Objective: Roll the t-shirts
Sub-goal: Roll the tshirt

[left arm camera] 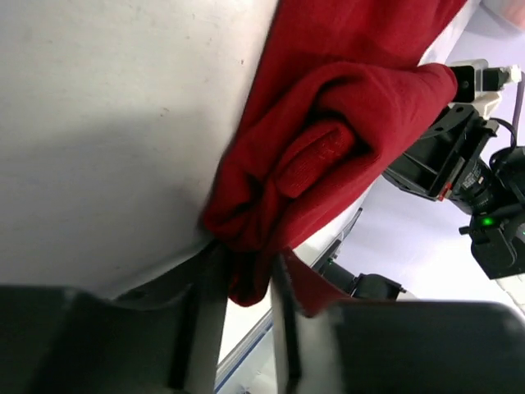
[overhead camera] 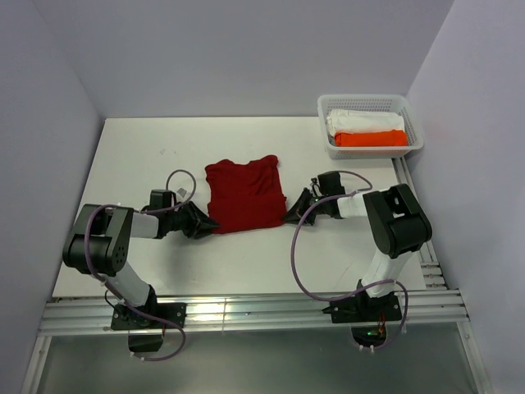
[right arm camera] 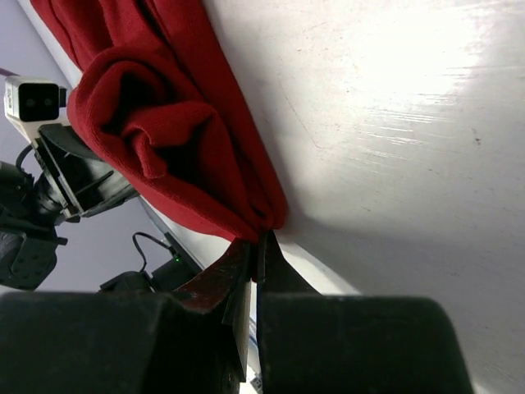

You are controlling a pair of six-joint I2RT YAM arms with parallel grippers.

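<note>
The dark red t-shirt [overhead camera: 244, 195] lies on the white table, its near hem bunched into a fold. My left gripper [overhead camera: 210, 223] is low at the shirt's near left corner. In the left wrist view its jaws [left arm camera: 246, 267] are closed on a wad of the red cloth [left arm camera: 328, 148]. My right gripper [overhead camera: 290, 215] is at the near right corner. In the right wrist view its jaws [right arm camera: 258, 240] are pinched tight on the red hem [right arm camera: 164, 139]. The white t-shirt [overhead camera: 364, 121] and the orange t-shirt [overhead camera: 371, 139] lie folded in the basket.
A white mesh basket [overhead camera: 414, 131] stands at the table's back right corner. Aluminium rails run along the near edge [overhead camera: 246, 312] and the right edge [overhead camera: 418, 222]. Grey walls enclose the table on three sides.
</note>
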